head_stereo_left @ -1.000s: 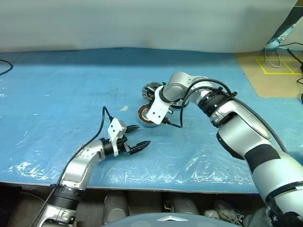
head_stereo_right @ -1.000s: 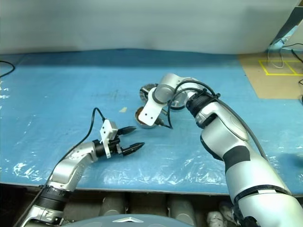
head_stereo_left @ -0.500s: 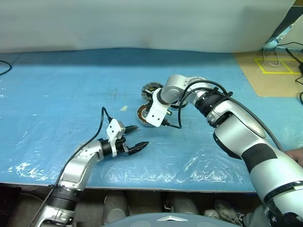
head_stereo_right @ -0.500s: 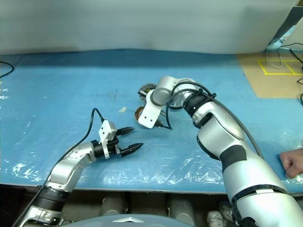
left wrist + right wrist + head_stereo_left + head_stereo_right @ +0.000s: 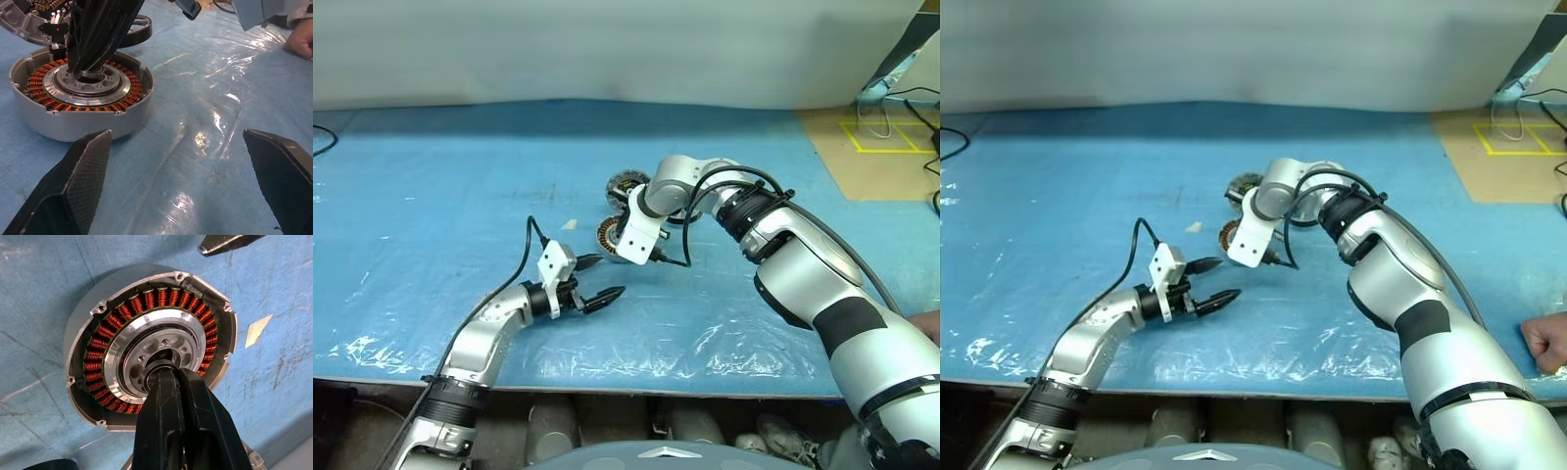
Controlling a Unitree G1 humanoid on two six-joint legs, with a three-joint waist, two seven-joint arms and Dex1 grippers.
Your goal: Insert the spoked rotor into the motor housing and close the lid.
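A blue plastic-covered table (image 5: 431, 196) carries the motor housing (image 5: 610, 238) at frame centre, the lid (image 5: 625, 185) just behind.

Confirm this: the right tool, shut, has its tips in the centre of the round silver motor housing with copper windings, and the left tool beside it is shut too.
Not quite. The left tool is open, fingers wide apart in the left wrist view. The right tool is shut, tips in the centre of the round silver motor housing with copper windings.

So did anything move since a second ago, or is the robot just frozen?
Nearly frozen. The left gripper slid a little nearer the motor housing, fingers wide open. A person's hand came in at the table's edge. The right gripper stayed shut, tips poked into the housing's centre; the housing hasn't shifted. Nothing was grabbed or let go.
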